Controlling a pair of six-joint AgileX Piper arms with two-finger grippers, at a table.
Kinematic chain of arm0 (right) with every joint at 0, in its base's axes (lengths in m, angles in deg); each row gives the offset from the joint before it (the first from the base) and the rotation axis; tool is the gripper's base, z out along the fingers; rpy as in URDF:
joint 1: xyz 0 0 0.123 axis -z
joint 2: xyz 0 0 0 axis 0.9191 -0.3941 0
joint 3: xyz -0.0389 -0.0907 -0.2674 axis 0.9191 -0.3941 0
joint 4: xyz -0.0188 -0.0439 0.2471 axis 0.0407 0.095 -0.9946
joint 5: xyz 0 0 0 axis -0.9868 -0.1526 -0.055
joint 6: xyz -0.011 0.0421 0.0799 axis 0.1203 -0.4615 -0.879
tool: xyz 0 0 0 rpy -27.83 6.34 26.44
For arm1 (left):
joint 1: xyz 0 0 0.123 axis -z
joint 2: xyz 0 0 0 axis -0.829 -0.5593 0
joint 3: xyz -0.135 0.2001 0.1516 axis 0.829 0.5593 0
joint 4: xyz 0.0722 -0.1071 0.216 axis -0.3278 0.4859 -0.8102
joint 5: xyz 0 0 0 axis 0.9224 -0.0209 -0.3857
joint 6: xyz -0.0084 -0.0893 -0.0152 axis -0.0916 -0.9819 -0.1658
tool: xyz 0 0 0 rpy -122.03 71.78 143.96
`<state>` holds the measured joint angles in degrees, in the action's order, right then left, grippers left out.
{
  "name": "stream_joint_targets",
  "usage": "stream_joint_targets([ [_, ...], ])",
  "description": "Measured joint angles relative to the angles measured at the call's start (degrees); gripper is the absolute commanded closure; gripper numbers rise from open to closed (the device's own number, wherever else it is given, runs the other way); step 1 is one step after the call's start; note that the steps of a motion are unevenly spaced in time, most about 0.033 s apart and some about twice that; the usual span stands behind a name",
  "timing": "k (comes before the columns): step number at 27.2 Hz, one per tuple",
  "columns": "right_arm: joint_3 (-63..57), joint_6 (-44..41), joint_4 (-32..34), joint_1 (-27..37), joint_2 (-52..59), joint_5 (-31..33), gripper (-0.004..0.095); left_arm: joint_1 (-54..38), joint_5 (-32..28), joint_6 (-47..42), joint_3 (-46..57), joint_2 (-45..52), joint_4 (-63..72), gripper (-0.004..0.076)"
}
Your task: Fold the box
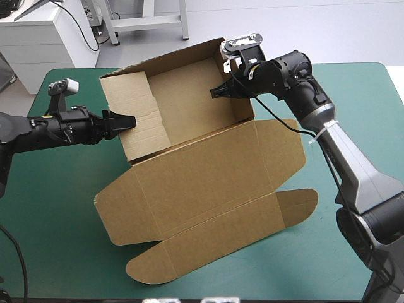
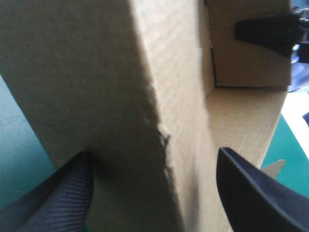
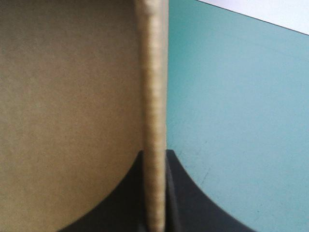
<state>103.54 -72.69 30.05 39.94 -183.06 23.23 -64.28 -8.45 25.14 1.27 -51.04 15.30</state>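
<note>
A white cabinet (image 1: 38, 38) stands on the grey floor (image 1: 284, 31), far past the left fingers (image 1: 123, 120). A white frame (image 1: 113, 25) stands beside it.

Your high view is bright and evenly lit from above; the box (image 1: 208, 189) throws only a soft shadow on the teal-green cover (image 1: 360, 88). Both wrist views blur the close board, and the left one shows its wall in shade.

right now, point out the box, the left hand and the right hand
box (image 1: 208, 183): high view, on the flat lid panel
left hand (image 1: 130, 120): high view, between its fingertips, at a raised wall
right hand (image 1: 215, 93): high view, between its fingertips, at the opposite wall
</note>
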Motion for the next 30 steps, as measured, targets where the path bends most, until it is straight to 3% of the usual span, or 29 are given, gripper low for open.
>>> stream_joint_targets([
  [4,0.00,-0.42,2.59,-0.39,0.00,-0.02,0.0927,6.96,-8.50,-7.41,0.00,0.00,-8.55,0.0265],
  [7,0.00,-0.42,2.63,-0.39,0.00,0.03,0.0927,9.46,-11.51,-13.15,0.00,0.00,-13.22,0.0289],
  [15,0.00,-0.42,0.36,-0.77,0.00,1.04,0.0927,12.48,-12.61,-32.95,0.00,-1.75,-25.39,0.0301],
  [18,0.00,-0.42,0.68,-0.77,-0.02,1.87,0.0927,12.48,-13.17,-35.23,0.00,-2.70,-25.61,0.0428],
  [22,0.00,-0.42,1.21,-0.77,-0.02,2.22,0.0927,12.48,-13.87,-35.89,0.00,-3.11,-26.27,0.0733],
  [30,0.00,-0.46,1.13,-1.00,0.03,3.16,0.0927,12.48,-14.63,-35.46,0.68,-3.83,-29.91,0.0731],
])
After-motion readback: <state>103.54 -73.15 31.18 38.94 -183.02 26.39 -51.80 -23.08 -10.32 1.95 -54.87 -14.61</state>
